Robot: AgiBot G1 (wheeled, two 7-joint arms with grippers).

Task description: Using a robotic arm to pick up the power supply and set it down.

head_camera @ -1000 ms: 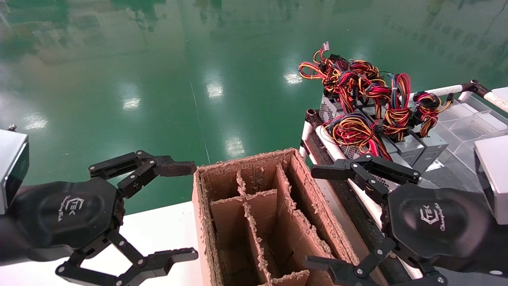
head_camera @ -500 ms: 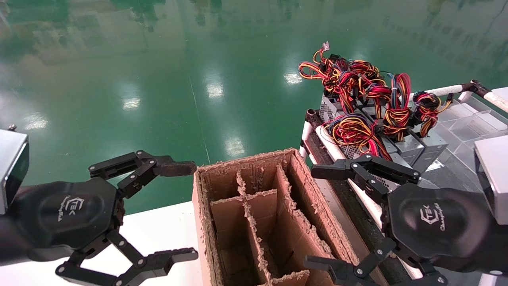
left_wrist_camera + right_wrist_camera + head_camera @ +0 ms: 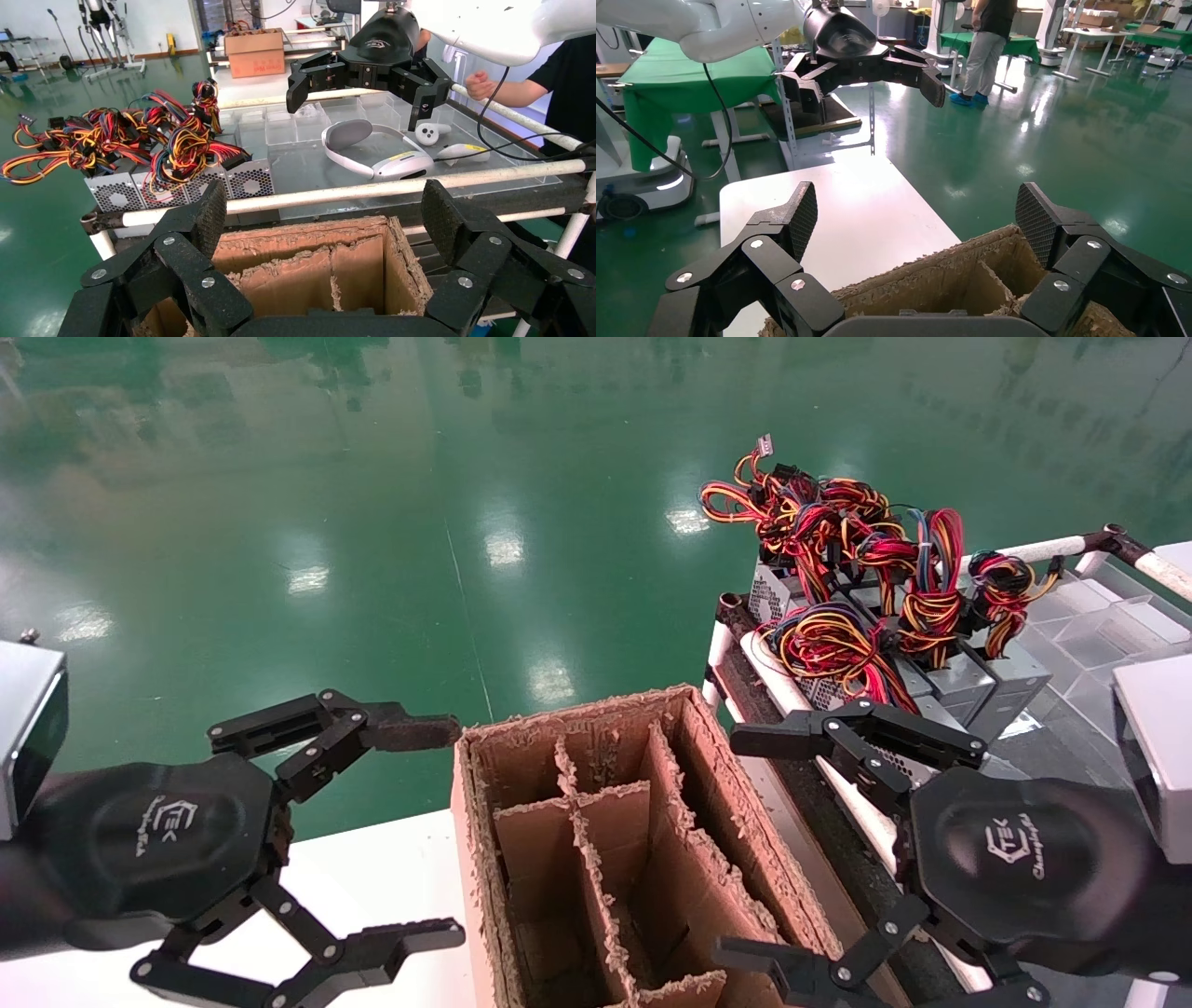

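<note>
Several grey power supply boxes stand side by side on a rack at the far right. The nearest power supply (image 3: 819, 689) has a perforated side and a dense bundle of red, yellow and blue wires (image 3: 829, 645). The left wrist view shows their vent faces (image 3: 176, 188). My right gripper (image 3: 745, 845) hovers open beside the rack, short of the power supplies, holding nothing. To the left of a cardboard box, my left gripper (image 3: 424, 831) is also open and empty. Each wrist view shows its own gripper, left (image 3: 325, 225) and right (image 3: 916, 217), spread wide over the box's rim.
A worn cardboard box (image 3: 596, 747) with inner dividers stands between the grippers on a white table (image 3: 372, 868). White rack rails (image 3: 782, 686) run beside it. Clear trays (image 3: 309, 140) hold a white headset (image 3: 372, 151). Green floor lies beyond, and a person (image 3: 562, 77) stands by the rack.
</note>
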